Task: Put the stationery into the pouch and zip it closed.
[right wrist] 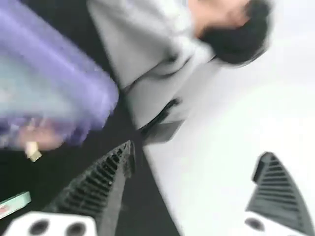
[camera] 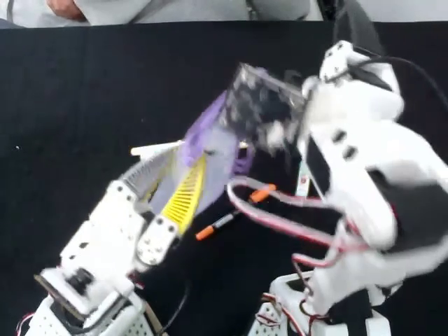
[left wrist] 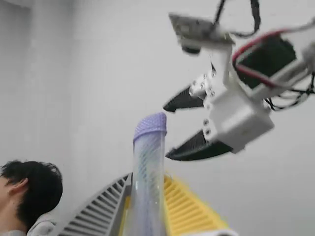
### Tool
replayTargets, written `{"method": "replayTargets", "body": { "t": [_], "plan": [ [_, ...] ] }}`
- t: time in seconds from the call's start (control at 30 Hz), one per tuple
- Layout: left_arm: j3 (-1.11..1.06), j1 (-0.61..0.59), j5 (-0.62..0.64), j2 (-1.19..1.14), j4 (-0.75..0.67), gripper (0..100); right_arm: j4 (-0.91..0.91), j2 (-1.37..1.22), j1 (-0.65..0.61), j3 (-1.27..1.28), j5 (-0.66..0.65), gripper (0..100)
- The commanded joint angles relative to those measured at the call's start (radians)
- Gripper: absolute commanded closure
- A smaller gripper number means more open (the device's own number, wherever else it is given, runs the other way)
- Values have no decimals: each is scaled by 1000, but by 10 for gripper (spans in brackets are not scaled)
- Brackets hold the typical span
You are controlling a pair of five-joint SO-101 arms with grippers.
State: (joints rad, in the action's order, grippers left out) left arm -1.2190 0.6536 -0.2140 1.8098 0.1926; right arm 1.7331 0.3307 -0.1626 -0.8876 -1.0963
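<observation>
Pouch [camera: 217, 150]: translucent soft plastic with purple edging, a long flat shape. It is clamped between the left gripper's [camera: 185, 164] ribbed fingers, one yellow [left wrist: 189, 206] and one grey [left wrist: 98, 211]. In the high view its long axis runs from lower left to upper right, with the purple-edged end farthest from the left gripper.

Right gripper [left wrist: 166, 132]: black ribbed fingers spread apart, sitting just beside that far end and gripping nothing.

Pouch contents: cannot tell, too blurred.

Black table [camera: 84, 91]: matte surface.

Outside the pouch, on the table:
- Slim pen [camera: 217, 225] with orange ends, axis roughly parallel to the pouch.
- White stick [camera: 155, 148], beside the grey finger.
- Narrow teal item [camera: 302, 183].
</observation>
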Motion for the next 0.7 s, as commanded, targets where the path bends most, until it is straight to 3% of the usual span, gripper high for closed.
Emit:
{"method": "replayTargets", "body": {
  "t": [0.0,0.13,0.4,0.57,0.67],
  "plan": [
    [76,30,-60,15,-32,970,32,33,-2,-67,-64,672],
    [79,24,-69,12,-71,970,34,79,2,25,-92,671],
    [47,-168,-63,12,-69,970,29,182,-5,237,-221,671],
    [33,-159,-61,12,-64,970,25,160,-75,239,-238,670],
    [33,-82,-68,12,-63,970,20,145,-133,239,-238,670]
  ]
}}
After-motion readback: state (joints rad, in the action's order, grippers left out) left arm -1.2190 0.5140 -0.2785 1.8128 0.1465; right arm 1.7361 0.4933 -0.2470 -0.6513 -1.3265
